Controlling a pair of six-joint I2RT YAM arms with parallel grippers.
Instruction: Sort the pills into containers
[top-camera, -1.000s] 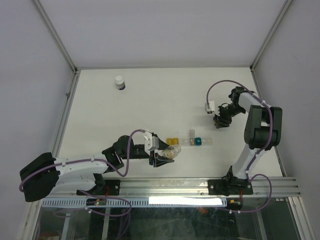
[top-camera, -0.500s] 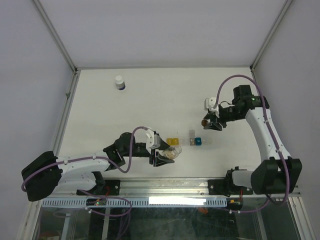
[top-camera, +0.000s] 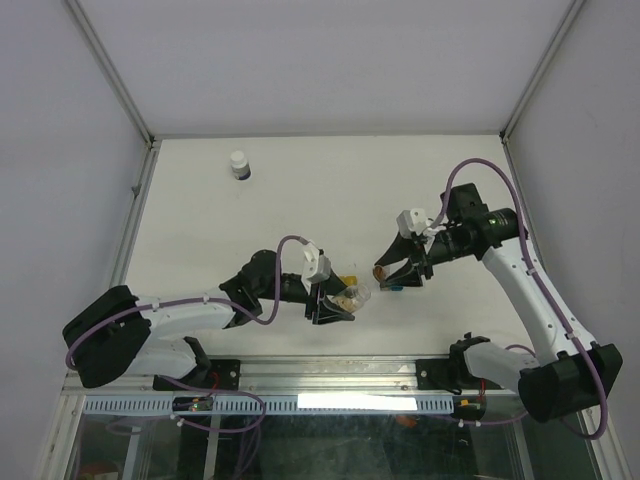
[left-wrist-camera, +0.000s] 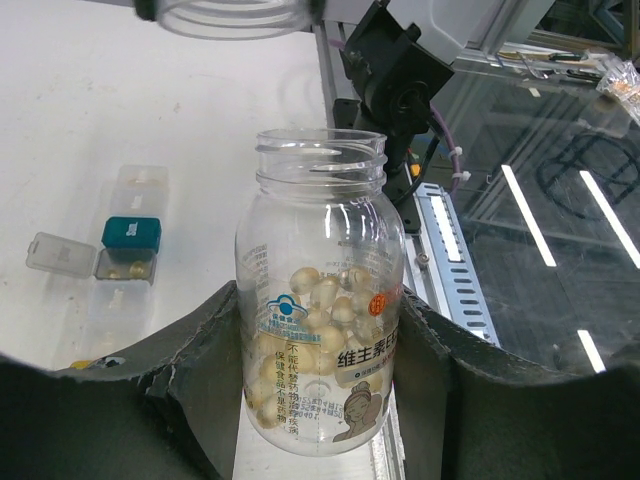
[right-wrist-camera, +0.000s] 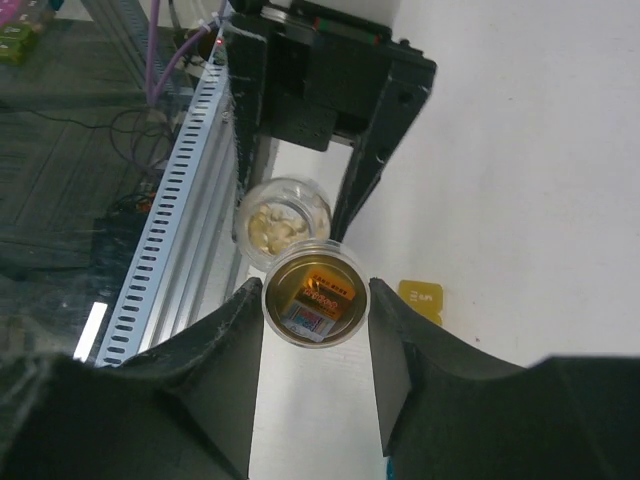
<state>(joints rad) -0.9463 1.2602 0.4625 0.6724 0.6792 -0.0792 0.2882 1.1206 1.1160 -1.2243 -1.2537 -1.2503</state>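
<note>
— How is the left gripper (top-camera: 333, 303) set, and on what?

— It is closed only partway, as far as its load allows. A clear bottle (left-wrist-camera: 320, 175) is clamped by its lower body between the two dark fingers (left-wrist-camera: 200, 350). The neck is left free and uncapped, and pale round pills (left-wrist-camera: 325, 300) are seen heaped inside.

— And the right gripper (top-camera: 400, 268)?

— It is likewise shut on something. A small amber vial (right-wrist-camera: 312, 298) is pinched between the jaws, with one round end turned toward the wrist camera. A label is seen through the glass. Whether that end is the mouth or the base cannot be told from this angle.

— Why are the two held like that?

— Pouring is judged to be the aim. The bottle is gripped low so that its mouth stays clear. Both vessels are brought near each other over the lower middle of the overhead frame, where the compartments are laid on the table (top-camera: 300, 200).

— Where exactly are those found?

— The yellow compartment (right-wrist-camera: 421, 298) is seen just beside the clear bottle, at the right of centre in the right wrist view. The teal compartment (left-wrist-camera: 131, 233), joined to a clear section (left-wrist-camera: 60, 255), is seen at the middle left of the left wrist view. In the overhead view it is largely covered by the right gripper. A white bottle (top-camera: 239, 164) is left standing well apart, at the upper left of the overhead frame.
</note>
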